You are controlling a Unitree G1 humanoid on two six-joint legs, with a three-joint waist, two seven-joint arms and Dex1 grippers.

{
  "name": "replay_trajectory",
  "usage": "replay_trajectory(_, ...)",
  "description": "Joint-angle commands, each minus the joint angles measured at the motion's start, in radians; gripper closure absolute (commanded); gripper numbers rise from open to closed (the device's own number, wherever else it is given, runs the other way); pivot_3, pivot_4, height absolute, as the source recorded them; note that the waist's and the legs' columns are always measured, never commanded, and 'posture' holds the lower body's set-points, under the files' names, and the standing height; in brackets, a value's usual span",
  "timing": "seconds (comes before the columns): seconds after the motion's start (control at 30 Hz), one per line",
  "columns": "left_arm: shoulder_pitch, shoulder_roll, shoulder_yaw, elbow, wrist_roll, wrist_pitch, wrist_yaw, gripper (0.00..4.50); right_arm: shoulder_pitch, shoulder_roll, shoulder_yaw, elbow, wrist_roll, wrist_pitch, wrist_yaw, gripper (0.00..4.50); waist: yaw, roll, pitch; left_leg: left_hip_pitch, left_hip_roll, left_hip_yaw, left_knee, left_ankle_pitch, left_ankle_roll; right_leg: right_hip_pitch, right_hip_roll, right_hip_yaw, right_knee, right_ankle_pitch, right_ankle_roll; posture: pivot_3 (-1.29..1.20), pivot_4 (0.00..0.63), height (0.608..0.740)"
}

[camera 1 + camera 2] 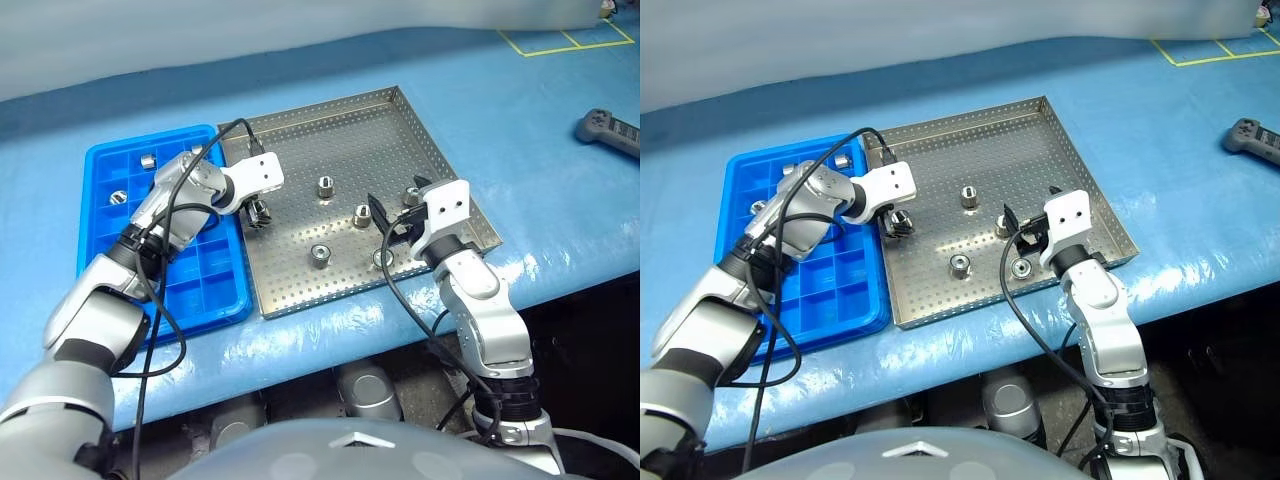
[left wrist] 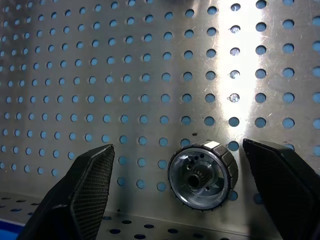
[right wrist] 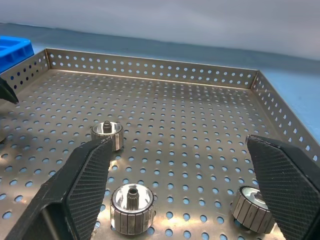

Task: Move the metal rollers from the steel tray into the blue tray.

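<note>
Shiny metal rollers point(image 1: 325, 186) lie scattered on the perforated steel tray point(image 1: 330, 135). A few more sit in the blue tray point(image 1: 215, 290), left of it.
</note>
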Motion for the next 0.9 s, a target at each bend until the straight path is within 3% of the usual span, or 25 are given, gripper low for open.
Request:
replay_trajectory(0.03, 0.021, 0.035, 0.006, -0.039, 0.020, -0.010, -0.028, 0.02, -0.017, 0.008, -0.017, -0.026, 0.001, -0.009, -0.015, 0.00, -0.001, 0.000, 0.000, 0.000, 0.000, 0.000, 0.000, 0.000, 0.000, 0.000, 0.000, 0.000, 0.000, 0.000, 0.000, -0.34, 0.150, 0.740)
replay_trajectory(0.1, 0.030, 0.042, 0.012, -0.046, 0.023, -0.004, -0.031, 0.02, -0.018, 0.010, -0.021, -0.022, 0.001, -0.010, -0.021, 0.00, 0.000, 0.000, 0.000, 0.001, 0.000, 0.000, 0.000, 0.000, 0.000, 0.000, 0.000, 0.000, 0.000, 0.000, 0.000, -0.34, 0.150, 0.740)
replay_trajectory(0.2, 0.037, 0.038, 0.023, -0.044, 0.019, 0.012, -0.026, 0.58, -0.025, 0.014, -0.025, -0.010, 0.001, -0.013, -0.030, 0.00, 0.000, 0.000, 0.000, 0.001, 0.000, 0.001, 0.000, 0.000, 0.000, 0.000, 0.000, 0.001, 0.001, 0.000, 0.000, -0.33, 0.150, 0.740)
replay_trajectory(0.33, 0.038, 0.023, 0.033, -0.047, 0.016, 0.029, -0.023, 1.83, -0.038, 0.018, -0.022, 0.000, 0.000, -0.014, -0.039, 0.00, 0.001, 0.001, 0.000, 0.002, 0.001, 0.001, 0.000, 0.000, 0.000, 0.000, 0.000, 0.001, 0.001, 0.000, 0.000, -0.32, 0.150, 0.740)
replay_trajectory(0.83, 0.019, 0.011, 0.124, -0.067, -0.060, 0.044, -0.043, 1.83, -0.047, 0.033, -0.015, 0.021, -0.004, -0.027, -0.052, 0.00, 0.001, 0.002, -0.001, 0.003, 0.001, 0.002, -0.002, 0.000, 0.000, 0.000, 0.001, 0.002, 0.000, 0.000, 0.000, -0.33, 0.150, 0.740)
replay_trajectory(0.9, 0.019, 0.010, 0.129, -0.061, -0.062, 0.042, -0.044, 2.20, -0.048, 0.035, -0.015, 0.023, -0.006, -0.028, -0.053, 0.00, 0.001, 0.002, -0.001, 0.003, 0.001, 0.002, -0.002, 0.000, 0.000, 0.000, 0.001, 0.002, 0.000, 0.000, 0.000, -0.33, 0.150, 0.740)
